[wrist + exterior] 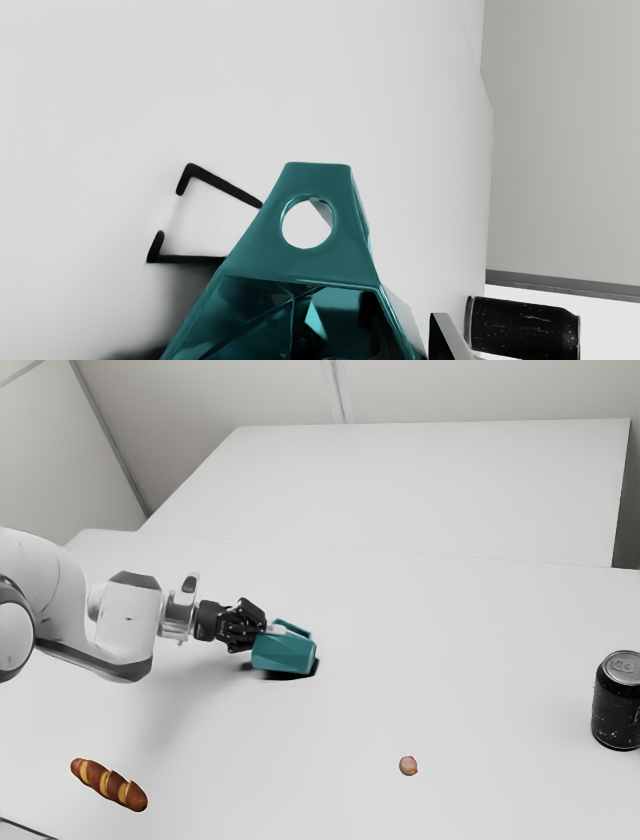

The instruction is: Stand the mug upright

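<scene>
well, the wrist view looks inside the teal mug (305, 267) and shows its round hole, while the exterior view gives a bread (108, 784) and a small round thing (408, 766), well apart from the gripper (274, 630). the mug is tipped, right at the gripper; if this one is clenched or released, i cannot tell. the desk (480, 650) is white, the walls (220, 395) pale.
</scene>
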